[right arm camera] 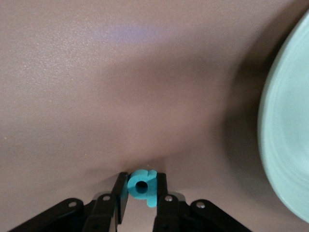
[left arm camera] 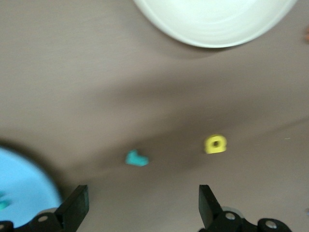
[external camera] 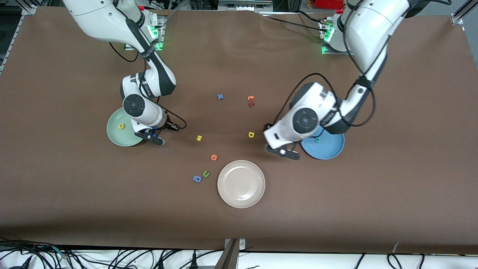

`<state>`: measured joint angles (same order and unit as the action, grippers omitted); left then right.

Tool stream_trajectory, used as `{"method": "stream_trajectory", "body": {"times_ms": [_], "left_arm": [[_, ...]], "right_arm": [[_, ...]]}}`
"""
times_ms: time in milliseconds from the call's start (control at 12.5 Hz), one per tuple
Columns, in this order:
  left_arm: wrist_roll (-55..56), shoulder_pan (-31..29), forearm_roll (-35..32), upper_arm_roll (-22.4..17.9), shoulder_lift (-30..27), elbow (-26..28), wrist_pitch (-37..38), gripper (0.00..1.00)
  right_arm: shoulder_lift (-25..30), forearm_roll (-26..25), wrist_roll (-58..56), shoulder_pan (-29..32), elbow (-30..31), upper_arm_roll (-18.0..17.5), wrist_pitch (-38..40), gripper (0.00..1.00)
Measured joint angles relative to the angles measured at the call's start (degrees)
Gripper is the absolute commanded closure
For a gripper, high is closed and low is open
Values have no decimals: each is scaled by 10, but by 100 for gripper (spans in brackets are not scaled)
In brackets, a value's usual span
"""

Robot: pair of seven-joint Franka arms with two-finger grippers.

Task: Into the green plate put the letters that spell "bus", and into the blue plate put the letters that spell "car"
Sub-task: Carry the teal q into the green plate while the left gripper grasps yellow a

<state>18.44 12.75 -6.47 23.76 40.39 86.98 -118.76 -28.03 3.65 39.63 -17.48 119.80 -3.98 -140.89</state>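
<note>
two grippers are low over the tabletop (external camera: 239, 231). the right gripper (right arm camera: 141, 191) sits just beside the green plate (external camera: 119, 136), at its rim toward the middle of the tabletop, with its fingers (right arm camera: 120, 191) clamped on the teal b (right arm camera: 143, 186). the yellow u (external camera: 121, 126) already lies in the green plate. the yellow s (external camera: 199, 138) rests on the tabletop, between the green plate and the yellow a (external camera: 251, 135). the left gripper (left arm camera: 144, 205) hangs beside the blue plate (external camera: 328, 149), at its edge toward the right arm's end, with its fingers (left arm camera: 77, 205) spread wide and nothing between them. in the left wrist view a small teal letter (left arm camera: 136, 158), possibly the r though it is too blurred to read, lies on the tabletop just ahead of those open fingers, near the yellow a (left arm camera: 215, 144). another teal letter (external camera: 317, 139) lies in the blue plate, too small to read. a beige plate (external camera: 241, 184) sits nearer the front camera than both other plates. close by it lie an orange letter (external camera: 214, 157), a green u (external camera: 205, 173) and a blue a (external camera: 197, 179). farther from the front camera are a blue x (external camera: 220, 96) and two touching letters, one orange (external camera: 251, 98) and one red (external camera: 251, 104).
</note>
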Motion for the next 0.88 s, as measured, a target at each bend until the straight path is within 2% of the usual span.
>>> {"method": "stream_trajectory", "body": {"times_ms": [160, 320, 480, 640, 720, 880], "left_arm": [[6, 31, 0, -1, 20, 7, -62, 4], [9, 48, -28, -7, 44, 9, -92, 10], [35, 58, -76, -12, 64, 10, -96, 11], [61, 68, -93, -13, 81, 10, -115, 11], [75, 75, -93, -13, 86, 10, -130, 11], [90, 87, -93, -14, 91, 10, -141, 12]], "right_arm": [[4, 0, 0, 0, -1, 1, 9, 94], [28, -2, -10, 0, -14, 18, 71, 94], [65, -2, -68, 0, -30, 60, 153, 94], [86, -2, -149, 3, -30, 113, 194, 94], [85, -2, -184, 4, -24, 134, 197, 94], [73, -2, -220, 9, 4, 152, 175, 92]]}}
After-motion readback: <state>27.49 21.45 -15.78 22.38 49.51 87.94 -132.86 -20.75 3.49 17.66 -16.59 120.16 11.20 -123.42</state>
